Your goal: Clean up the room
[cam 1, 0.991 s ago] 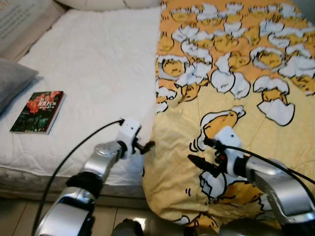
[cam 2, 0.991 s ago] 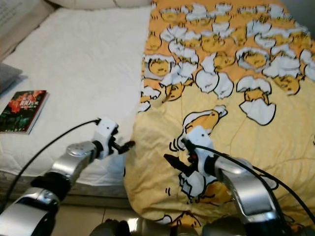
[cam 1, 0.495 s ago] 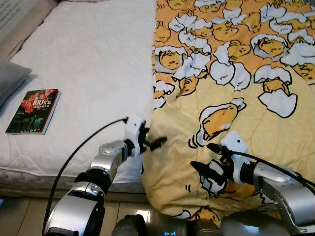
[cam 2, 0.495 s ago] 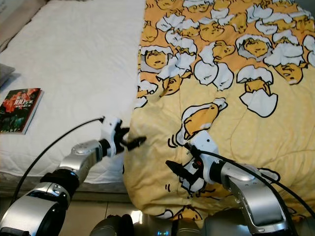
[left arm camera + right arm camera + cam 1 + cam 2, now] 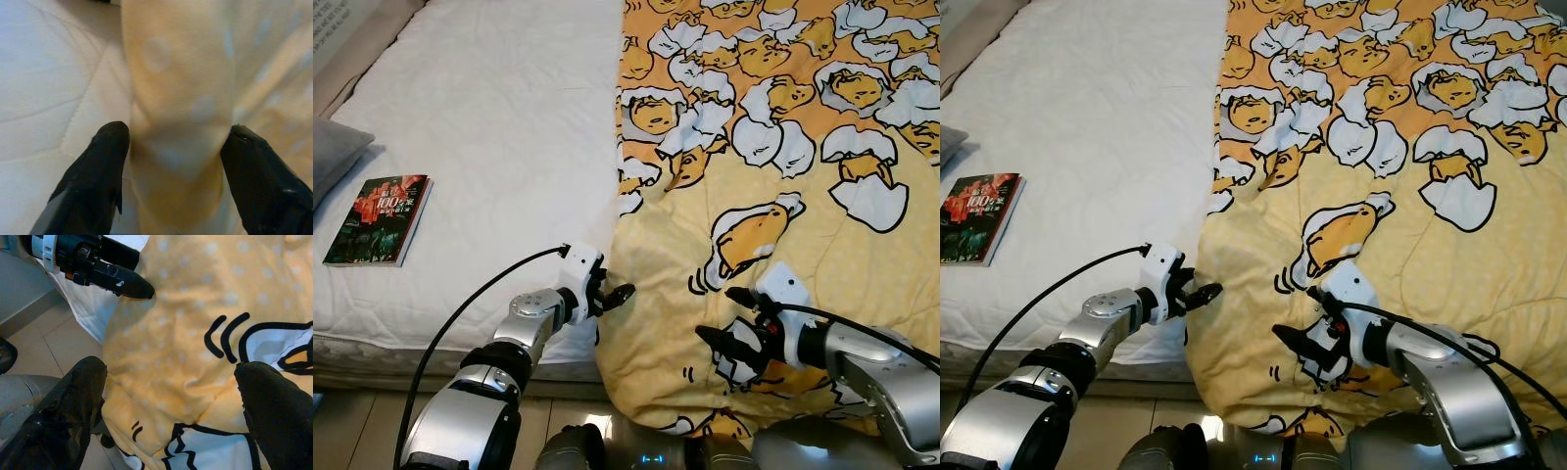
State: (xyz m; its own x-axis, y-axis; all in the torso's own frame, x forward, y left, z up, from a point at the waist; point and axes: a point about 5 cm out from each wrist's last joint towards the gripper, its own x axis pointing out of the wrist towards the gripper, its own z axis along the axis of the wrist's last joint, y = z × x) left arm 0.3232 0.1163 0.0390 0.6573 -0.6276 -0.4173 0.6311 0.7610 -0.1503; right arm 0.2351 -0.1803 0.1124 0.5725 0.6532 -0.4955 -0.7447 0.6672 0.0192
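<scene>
Bed: white mattress point(image 5: 499, 127) across the left and centre of the frame, its near edge at lower left above a pale tiled floor point(image 5: 352, 431). Blanket point(image 5: 783, 196): yellow, printed with egg-yolk cartoon figures in white shells, covering the right half of the frame from top to bottom, its left edge running down the middle and folding over the mattress's near edge. Book point(image 5: 380, 219): dark cover with red print, lying flat on the mattress at centre left, well apart from both arms. Grey pillow point(image 5: 335, 162): at the left edge, just above the book. Left gripper point(image 5: 613, 294): lower centre, at the blanket's left edge where it meets the mattress; in the left wrist view the fingers point(image 5: 93, 171) stand wide apart with a fold of blanket lying between them, not pinched. Right gripper point(image 5: 729, 328): lower right of centre, over the blanket near a printed figure; in the right wrist view its fingers point(image 5: 68, 406) are spread wide above the fabric, with the left gripper's tip visible just beyond.
</scene>
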